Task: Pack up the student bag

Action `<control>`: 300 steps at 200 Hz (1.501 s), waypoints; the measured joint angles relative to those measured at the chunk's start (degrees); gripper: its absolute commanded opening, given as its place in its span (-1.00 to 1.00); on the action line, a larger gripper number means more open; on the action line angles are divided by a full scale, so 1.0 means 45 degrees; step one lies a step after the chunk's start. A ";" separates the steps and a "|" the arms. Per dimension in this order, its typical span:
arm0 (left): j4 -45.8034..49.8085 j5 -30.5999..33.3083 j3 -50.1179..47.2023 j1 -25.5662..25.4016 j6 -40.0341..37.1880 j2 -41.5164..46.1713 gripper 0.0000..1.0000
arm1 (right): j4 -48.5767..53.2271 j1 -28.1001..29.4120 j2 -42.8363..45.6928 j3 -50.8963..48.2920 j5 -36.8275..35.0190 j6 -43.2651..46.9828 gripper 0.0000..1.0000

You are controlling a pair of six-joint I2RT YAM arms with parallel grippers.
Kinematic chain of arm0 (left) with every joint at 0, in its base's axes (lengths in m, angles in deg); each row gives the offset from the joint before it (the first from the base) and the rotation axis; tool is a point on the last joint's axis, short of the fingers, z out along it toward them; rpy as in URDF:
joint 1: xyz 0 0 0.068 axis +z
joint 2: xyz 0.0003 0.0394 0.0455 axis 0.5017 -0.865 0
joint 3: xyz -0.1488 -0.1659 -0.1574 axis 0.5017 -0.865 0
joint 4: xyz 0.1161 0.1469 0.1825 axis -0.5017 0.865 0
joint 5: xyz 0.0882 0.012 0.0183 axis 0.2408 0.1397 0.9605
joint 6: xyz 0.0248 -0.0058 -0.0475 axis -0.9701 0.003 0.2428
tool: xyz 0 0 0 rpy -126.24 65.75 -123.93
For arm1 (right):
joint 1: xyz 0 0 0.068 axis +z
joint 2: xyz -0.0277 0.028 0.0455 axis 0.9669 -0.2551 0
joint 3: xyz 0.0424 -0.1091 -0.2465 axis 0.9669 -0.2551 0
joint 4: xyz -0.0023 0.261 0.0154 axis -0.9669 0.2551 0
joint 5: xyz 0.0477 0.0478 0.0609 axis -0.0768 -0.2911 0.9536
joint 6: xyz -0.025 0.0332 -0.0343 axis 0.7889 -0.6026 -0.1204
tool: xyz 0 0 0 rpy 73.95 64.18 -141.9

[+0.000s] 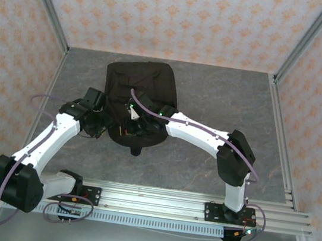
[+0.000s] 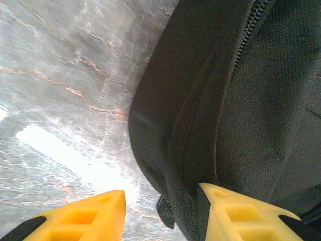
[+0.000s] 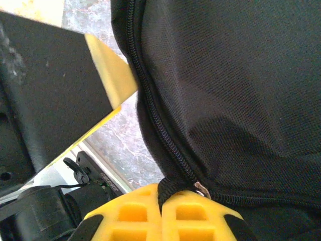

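Observation:
The student bag (image 1: 138,93), a black fabric backpack, lies on the grey table in the top view, its near end between my two grippers. My left gripper (image 1: 97,122) is at the bag's left near edge. In the left wrist view its yellow fingers (image 2: 85,221) stand apart around the left gripper's gap (image 2: 160,216), and a fold of the bag's edge (image 2: 185,201) rests against the right-hand finger, not pinched. My right gripper (image 3: 161,193) is shut on the black pull tab (image 3: 173,187) of the bag's zipper (image 3: 155,115), next to the metal slider (image 3: 200,190).
The marbled grey table (image 1: 224,99) has free room to the right of the bag. Patterned walls and metal posts (image 1: 298,44) close in the sides. An aluminium rail (image 1: 155,201) carrying both arm bases runs along the near edge.

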 measured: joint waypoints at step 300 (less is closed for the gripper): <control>-0.1219 -0.1001 -0.0724 -0.0811 0.0316 0.0510 -0.49 | 0.0160 0.0000 0.0792 -0.1093 0.0010 0.0427 -1.00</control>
